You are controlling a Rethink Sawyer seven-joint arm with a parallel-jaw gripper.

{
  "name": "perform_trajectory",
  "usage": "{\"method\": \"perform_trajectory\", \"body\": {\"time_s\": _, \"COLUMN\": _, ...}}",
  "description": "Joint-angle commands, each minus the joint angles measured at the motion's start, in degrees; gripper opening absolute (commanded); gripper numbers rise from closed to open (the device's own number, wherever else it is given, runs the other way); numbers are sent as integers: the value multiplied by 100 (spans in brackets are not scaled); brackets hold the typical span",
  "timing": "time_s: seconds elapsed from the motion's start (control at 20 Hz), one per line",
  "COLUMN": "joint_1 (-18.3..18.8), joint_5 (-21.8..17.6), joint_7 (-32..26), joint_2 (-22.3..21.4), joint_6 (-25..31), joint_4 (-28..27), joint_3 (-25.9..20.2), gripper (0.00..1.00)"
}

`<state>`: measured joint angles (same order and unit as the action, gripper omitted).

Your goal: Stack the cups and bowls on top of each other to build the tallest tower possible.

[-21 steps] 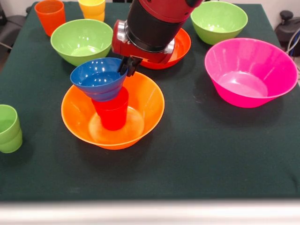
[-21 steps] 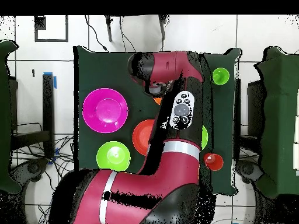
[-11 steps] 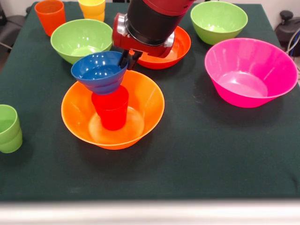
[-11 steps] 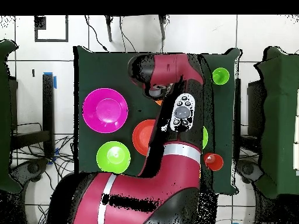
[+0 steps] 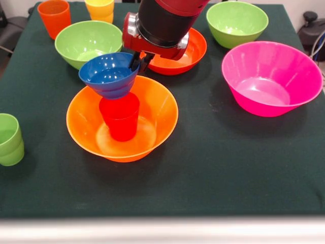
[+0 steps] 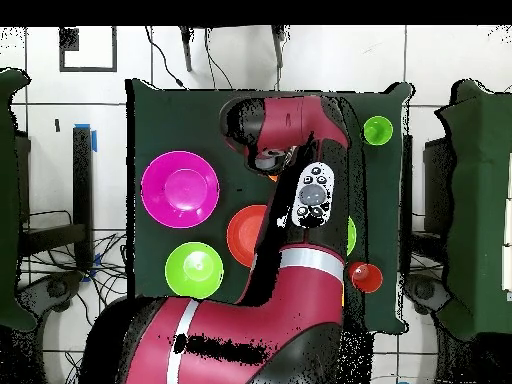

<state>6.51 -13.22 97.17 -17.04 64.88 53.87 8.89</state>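
Front view, left to right: I see a light green cup at the table's left edge, then the large orange bowl [image 5: 157, 119] with the red cup [image 5: 121, 117] standing inside. Gripper [image 5: 140, 62] is clenched on the blue bowl [image 5: 108, 75] rim, holding it over the red cup. Pink bowl [image 5: 271, 77] sits far right.

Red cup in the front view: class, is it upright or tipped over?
Upright: the red cup stands mouth-up inside the large orange bowl, with the blue bowl above it.
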Motion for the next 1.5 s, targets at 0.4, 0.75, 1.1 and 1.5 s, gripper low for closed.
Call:
{"method": "perform_trajectory", "body": {"time_s": 0.4, "joint_1": -26, "joint_5": 16, "joint_7": 24, "joint_2": 122, "joint_6": -222, "joint_4": 427, "joint_3": -571, "gripper": 0}}
{"method": "perform_trajectory", "body": {"time_s": 0.75, "joint_1": -31, "joint_5": -2, "joint_7": 6, "joint_2": 174, "joint_6": -194, "joint_4": 359, "joint_3": -572, "gripper": 0}}
{"method": "perform_trajectory", "body": {"time_s": 1.1, "joint_1": -45, "joint_5": -3, "joint_7": 42, "joint_2": 191, "joint_6": -158, "joint_4": 306, "joint_3": -556, "gripper": 100}}
{"method": "perform_trajectory", "body": {"time_s": 1.5, "joint_1": -46, "joint_5": 5, "joint_7": 66, "joint_2": 228, "joint_6": -104, "joint_4": 219, "joint_3": -553, "gripper": 100}}
